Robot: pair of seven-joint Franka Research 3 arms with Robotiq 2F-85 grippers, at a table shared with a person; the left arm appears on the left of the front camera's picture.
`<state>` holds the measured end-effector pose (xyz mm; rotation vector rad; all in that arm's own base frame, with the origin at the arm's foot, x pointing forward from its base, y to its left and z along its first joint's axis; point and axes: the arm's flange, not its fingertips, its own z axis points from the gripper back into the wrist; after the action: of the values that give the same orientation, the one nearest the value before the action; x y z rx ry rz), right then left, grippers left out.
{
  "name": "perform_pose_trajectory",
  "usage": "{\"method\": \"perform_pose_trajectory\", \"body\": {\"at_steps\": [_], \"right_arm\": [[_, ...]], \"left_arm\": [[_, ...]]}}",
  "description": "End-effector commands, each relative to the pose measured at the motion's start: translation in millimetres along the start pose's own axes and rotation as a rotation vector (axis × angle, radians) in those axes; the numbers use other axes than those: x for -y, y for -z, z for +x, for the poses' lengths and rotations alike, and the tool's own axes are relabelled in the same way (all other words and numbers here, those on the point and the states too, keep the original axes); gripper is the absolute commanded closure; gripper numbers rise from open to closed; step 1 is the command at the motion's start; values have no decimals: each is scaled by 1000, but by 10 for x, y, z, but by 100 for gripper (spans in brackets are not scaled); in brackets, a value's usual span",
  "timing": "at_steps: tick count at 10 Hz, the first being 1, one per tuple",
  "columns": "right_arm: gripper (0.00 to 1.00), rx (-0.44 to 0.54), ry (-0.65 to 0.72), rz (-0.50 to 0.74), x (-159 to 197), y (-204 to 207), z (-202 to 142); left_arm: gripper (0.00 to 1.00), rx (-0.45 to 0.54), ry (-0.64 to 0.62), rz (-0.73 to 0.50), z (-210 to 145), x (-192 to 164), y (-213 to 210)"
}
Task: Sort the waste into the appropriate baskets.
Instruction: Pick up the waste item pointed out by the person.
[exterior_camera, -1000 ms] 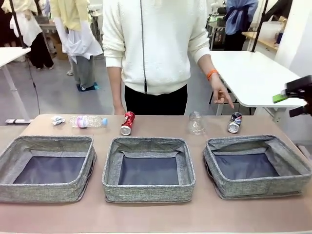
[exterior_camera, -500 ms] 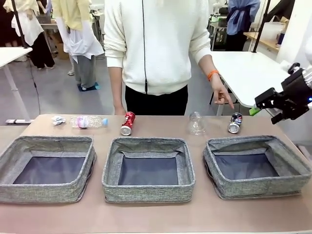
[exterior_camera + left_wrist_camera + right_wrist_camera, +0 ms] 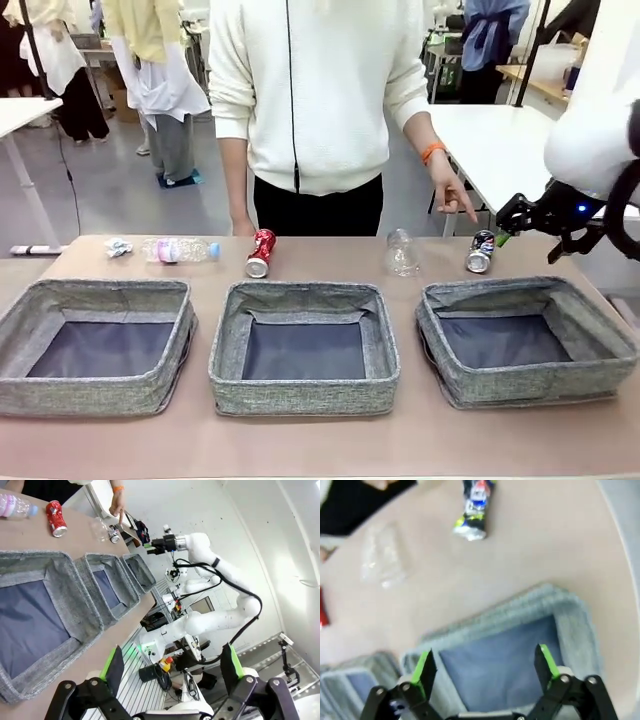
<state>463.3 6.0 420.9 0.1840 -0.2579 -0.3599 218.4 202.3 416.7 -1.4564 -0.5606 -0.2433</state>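
Now: right gripper (image 3: pixel 503 226) hovers, jaws apart and empty; dark blue Pepsi can (image 3: pixel 481 252) lies just ahead, grey basket (image 3: pixel 530 385) below. Person's hand (image 3: pixel 452 193) points at can, presumably cueing the pick.

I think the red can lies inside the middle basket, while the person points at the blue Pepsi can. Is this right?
Not quite. The red can lies on the table, behind the middle basket, not inside it; the front view shows this. The person's hand does point at the blue Pepsi can.
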Motion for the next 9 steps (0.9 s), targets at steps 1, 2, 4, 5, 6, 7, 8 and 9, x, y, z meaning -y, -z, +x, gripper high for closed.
{"method": "perform_pose_trajectory", "body": {"at_steps": [1,2,4,5,6,7,8,9], "right_arm": [[0,-2,61,-28,-138,389,612],[0,37,100,-63,-181,595,769],[0,60,143,-20,-206,913,942],[0,48,175,-13,-178,1088,1023],[0,44,203,6,-139,1219,1084],[0,46,202,6,-128,1277,1108],[0,72,219,-7,-120,1306,1114],[0,80,237,6,-122,1330,1121]], "left_arm": [[0,11,23,-15,21,19,-8],[0,11,23,-15,21,19,-8],[0,11,23,-15,21,19,-8],[0,11,23,-15,21,19,-8],[0,11,23,-15,21,19,-8],[0,11,23,-15,21,19,-8],[0,11,23,-15,21,19,-8],[0,11,23,-15,21,19,-8]]}}
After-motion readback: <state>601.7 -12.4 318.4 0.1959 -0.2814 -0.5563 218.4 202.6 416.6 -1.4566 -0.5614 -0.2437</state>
